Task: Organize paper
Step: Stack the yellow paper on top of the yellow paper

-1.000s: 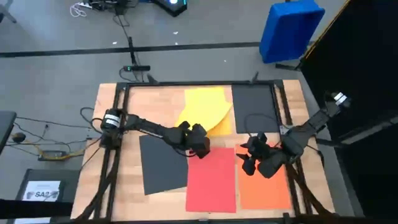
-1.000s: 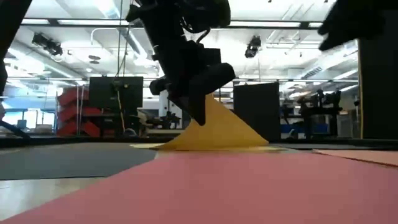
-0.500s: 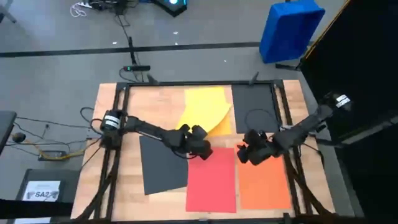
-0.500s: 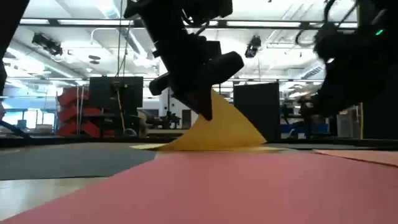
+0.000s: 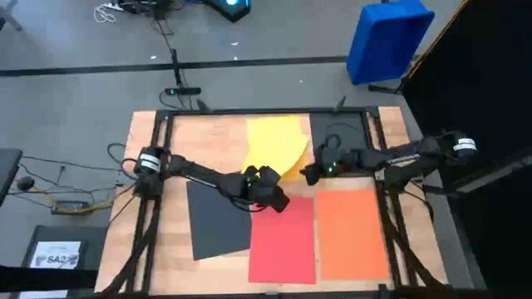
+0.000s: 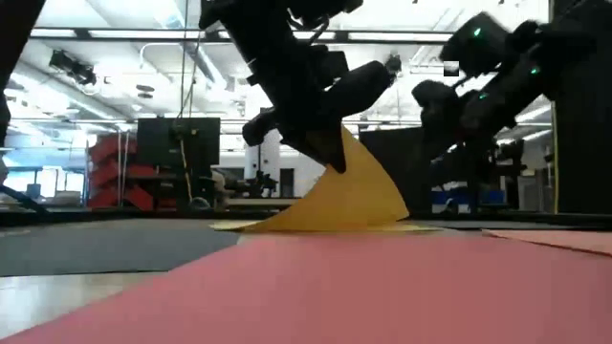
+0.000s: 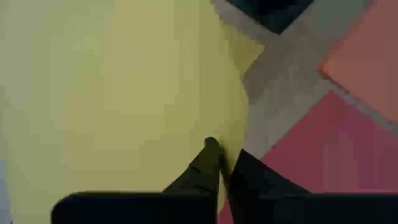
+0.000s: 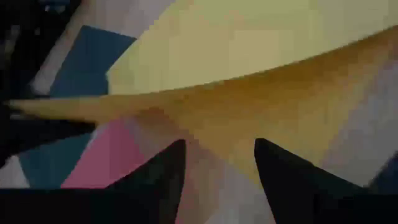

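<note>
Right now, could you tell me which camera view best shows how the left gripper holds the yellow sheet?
The left wrist view: the left gripper is shut on the yellow sheet at its edge. The low view shows the raised corner; the high view shows the curl; the right wrist view sees its underside.

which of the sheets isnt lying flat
The yellow sheet: the left tool pinches its corner up, while the others lie flat.
</note>
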